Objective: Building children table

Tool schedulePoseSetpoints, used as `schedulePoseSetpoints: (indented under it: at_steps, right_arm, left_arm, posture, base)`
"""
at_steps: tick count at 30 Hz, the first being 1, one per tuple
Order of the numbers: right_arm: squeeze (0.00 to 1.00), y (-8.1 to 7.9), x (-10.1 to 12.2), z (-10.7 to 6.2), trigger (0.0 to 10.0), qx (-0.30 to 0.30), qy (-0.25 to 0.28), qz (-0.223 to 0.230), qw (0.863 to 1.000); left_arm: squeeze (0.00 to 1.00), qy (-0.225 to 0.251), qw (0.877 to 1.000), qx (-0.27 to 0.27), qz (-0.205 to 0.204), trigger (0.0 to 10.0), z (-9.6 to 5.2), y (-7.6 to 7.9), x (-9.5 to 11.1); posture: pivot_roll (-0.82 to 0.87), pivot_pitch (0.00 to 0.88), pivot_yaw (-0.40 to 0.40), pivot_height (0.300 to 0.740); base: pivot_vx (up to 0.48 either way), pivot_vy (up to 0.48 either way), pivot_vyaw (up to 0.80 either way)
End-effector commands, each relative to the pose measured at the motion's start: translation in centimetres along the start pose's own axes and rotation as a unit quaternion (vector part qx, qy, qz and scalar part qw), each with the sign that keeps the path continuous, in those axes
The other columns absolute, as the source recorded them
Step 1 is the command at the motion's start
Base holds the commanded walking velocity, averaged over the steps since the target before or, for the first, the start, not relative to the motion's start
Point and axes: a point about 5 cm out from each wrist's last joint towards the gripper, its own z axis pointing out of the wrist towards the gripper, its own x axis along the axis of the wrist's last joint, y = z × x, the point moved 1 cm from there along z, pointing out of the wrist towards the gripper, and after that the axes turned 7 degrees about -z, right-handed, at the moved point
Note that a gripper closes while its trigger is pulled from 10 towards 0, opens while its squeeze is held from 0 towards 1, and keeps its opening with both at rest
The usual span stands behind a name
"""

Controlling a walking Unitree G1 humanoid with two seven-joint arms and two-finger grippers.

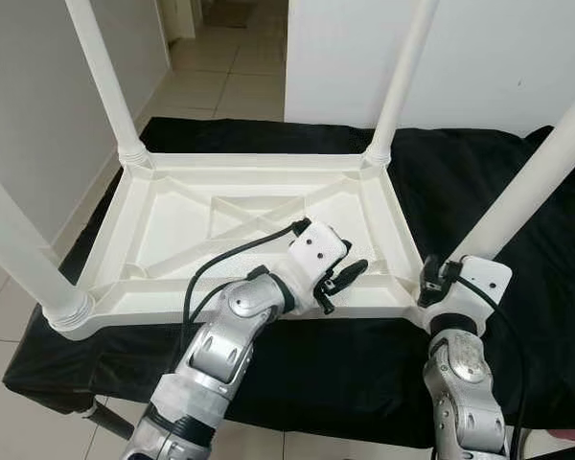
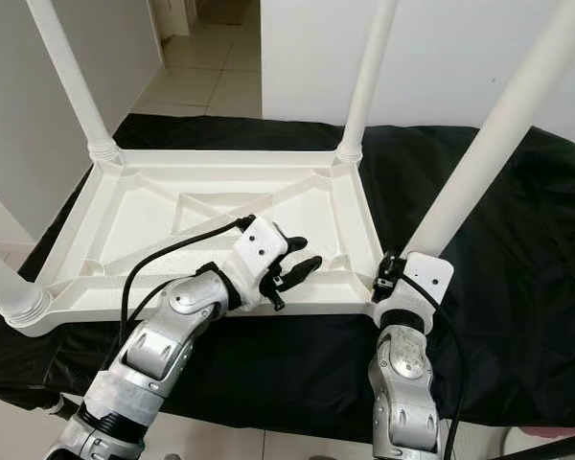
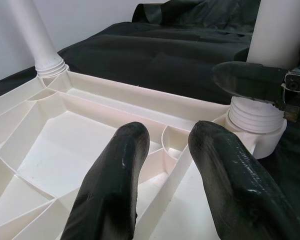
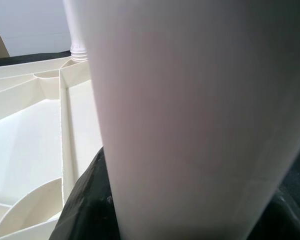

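A white plastic children's table (image 1: 172,230) lies upside down on a black cloth. Its legs stand upward: far left (image 1: 101,67), far right (image 1: 398,86), near left (image 1: 19,259) and near right (image 1: 527,192). My right gripper (image 1: 448,266) is shut around the near right leg just above its socket; that leg (image 4: 190,100) is pressed close in the right wrist view. My left gripper (image 1: 350,273) hovers open over the ribbed underside by the same corner, nothing between its fingers (image 3: 120,165). One right finger (image 3: 245,80) shows beside the leg's threaded base (image 3: 255,117).
The black cloth (image 1: 441,172) covers a low platform that reaches past the table on the right. A white wall (image 1: 498,57) stands behind it, and another wall (image 1: 38,115) on the left. Tiled floor (image 1: 230,57) runs away through a doorway at the back.
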Motion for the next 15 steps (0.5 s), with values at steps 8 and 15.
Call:
schedulePoseSetpoints:
  at_steps: [8,15]
  right_arm:
    - [1.0,-1.3,-0.2,-0.6,10.0,0.044,-0.008,0.033,0.998]
    - [1.0,-0.6,0.5,-0.1,10.0,0.074,0.017,0.033,0.997]
  left_arm:
    - [0.0,0.002,0.998,0.056,0.007,10.0,-0.1,-1.1,0.2]
    - [0.0,0.007,0.998,0.066,0.001,10.0,-0.5,-1.5,0.4]
  posture:
    - [-0.19,0.0,0.009,0.74]
    - [-0.18,0.0,0.005,0.74]
  base:
    - [0.0,0.0,0.0]
    - [0.0,0.0,0.0]
